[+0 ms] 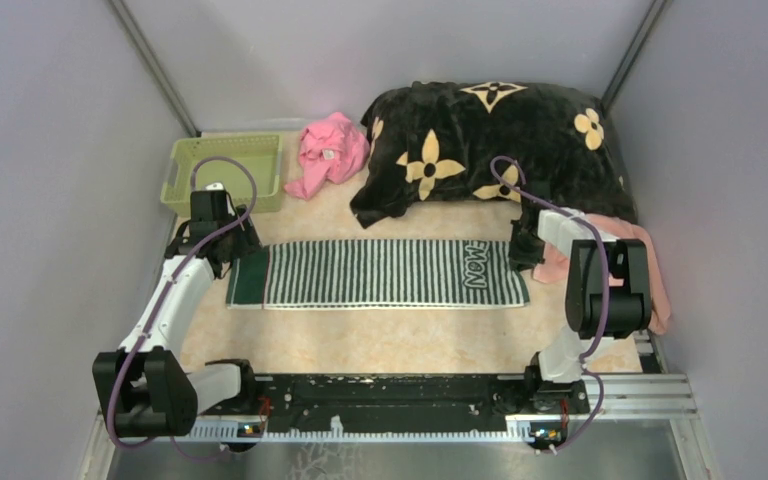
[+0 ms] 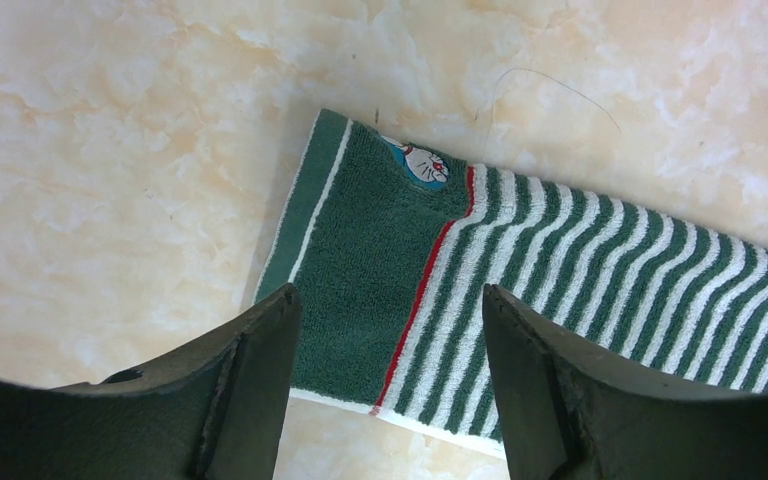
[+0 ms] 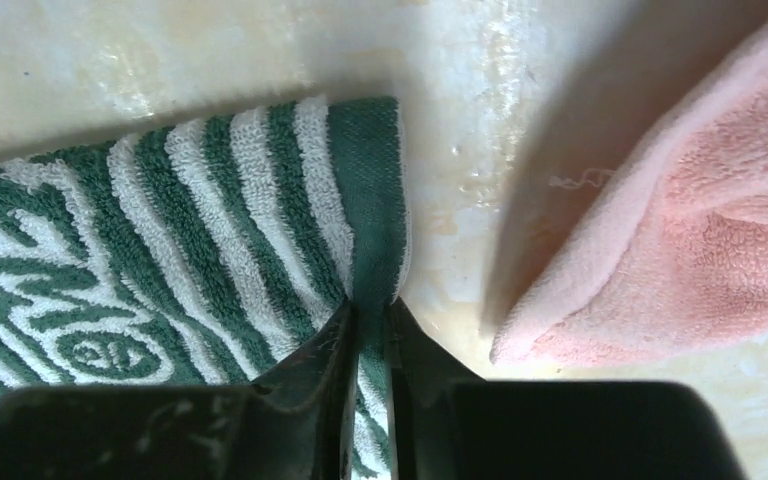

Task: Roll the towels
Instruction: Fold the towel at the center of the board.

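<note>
One soft, floppy green-and-white striped terry towel (image 3: 200, 250): our right tool (image 3: 368, 330) pinches its end edge, probably firmly; left tool (image 2: 385, 400) hangs spread.

Green basket (image 1: 226, 172), pink cloth (image 1: 330, 150), black flowered blanket (image 1: 490, 150) along back.

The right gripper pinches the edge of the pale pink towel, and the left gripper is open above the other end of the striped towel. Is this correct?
Not quite. The right gripper pinches the edge of the green striped towel, not the pale pink towel, which lies untouched beside it, as the right wrist view shows. The left gripper is indeed open above the other end.
</note>
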You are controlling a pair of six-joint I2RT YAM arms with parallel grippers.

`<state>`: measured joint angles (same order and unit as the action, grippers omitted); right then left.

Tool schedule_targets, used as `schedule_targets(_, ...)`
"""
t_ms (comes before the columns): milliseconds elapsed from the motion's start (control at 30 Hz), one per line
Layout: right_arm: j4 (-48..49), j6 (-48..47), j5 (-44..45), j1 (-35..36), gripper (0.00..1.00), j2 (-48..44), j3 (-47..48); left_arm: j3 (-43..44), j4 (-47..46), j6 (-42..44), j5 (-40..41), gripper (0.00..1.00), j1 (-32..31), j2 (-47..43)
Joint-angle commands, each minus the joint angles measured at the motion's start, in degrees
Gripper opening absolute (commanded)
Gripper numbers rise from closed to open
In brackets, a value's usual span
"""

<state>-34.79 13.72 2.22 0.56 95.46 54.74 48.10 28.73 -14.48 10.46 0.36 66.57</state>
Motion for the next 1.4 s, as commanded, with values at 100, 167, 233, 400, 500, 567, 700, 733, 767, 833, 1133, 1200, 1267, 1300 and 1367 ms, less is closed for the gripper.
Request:
schedule_targets(100,-1.16,1.07,0.17,4.84,0.0,5.33,-0.96,-0.01,-1.0,0.64,-1.13,0.72,-0.17,-0.67)
schedule_targets(167,-3.03,1.16,3.45,6.44,0.0,2.8,1.75,-0.1,-1.12,0.62,-1.42,0.72,-0.18,-0.66)
schedule_targets(233,-5.18,2.02,6.68,7.25,0.0,-0.11,4.51,-0.07,-1.17,0.39,-2.04,0.72,-0.21,-0.65)
schedule_targets(400,-10.93,1.74,18.34,7.25,0.0,-8.08,10.22,-0.3,-1.53,-0.21,-4.74,0.72,-0.2,-0.14)
schedule_targets(500,-13.94,0.31,25.06,5.47,0.0,-10.05,13.19,-0.64,-1.58,-0.51,-5.81,0.72,-0.18,0.05)
schedule_targets(567,-14.71,-0.23,28.02,3.25,0.0,-11.09,14.53,-0.85,-1.57,-0.62,-6.28,0.72,-0.25,0.06)
schedule_targets(700,-13.17,-1.13,34.95,-1.56,0.0,-13.63,14.76,-1.37,-1.87,-0.7,-8.4,0.72,-0.22,0.09)
schedule_targets(733,-12.86,-1.27,36.22,-2.24,0.0,-13.93,15.1,-1.56,-1.98,-0.77,-9.3,0.72,-0.2,0.18)
schedule_targets(767,-12.73,-1.34,37.28,-2.53,0.0,-14.06,15.71,-1.63,-2.09,-0.65,-10.1,0.72,-0.25,0.42)
schedule_targets(833,-12.88,-1.58,37.22,-2.58,0.0,-13.91,17.39,-1.81,-2.42,-0.71,-11.93,0.72,-0.34,1.0)
schedule_targets(1133,-9.5,3.19,-4.54,6.73,0.0,-14.6,17.91,-2.42,-5.84,-3.9,-26.75,0.72,-0.62,6.6)
schedule_targets(1200,-5.31,7.45,-10.76,11.02,0.0,-14.33,15.89,-2.39,-6.62,-4.59,-29.4,0.71,-0.87,8.96)
schedule_targets(1267,-1.49,11.36,-14.33,15.17,0.0,-12.95,15.28,-2.13,-6.94,-5.22,-31.45,0.7,-1.17,11.59)
schedule_targets(1300,0.19,13.08,-15.33,17.12,0.0,-12.0,15.41,-2.15,-7.43,-5.66,-32.29,0.69,-1.33,13.13)
schedule_targets(1367,3.23,16.54,-16.5,20.66,0.0,-9.95,15.92,-2.81,-8.66,-6.96,-33.92,0.66,-1.76,14.87)
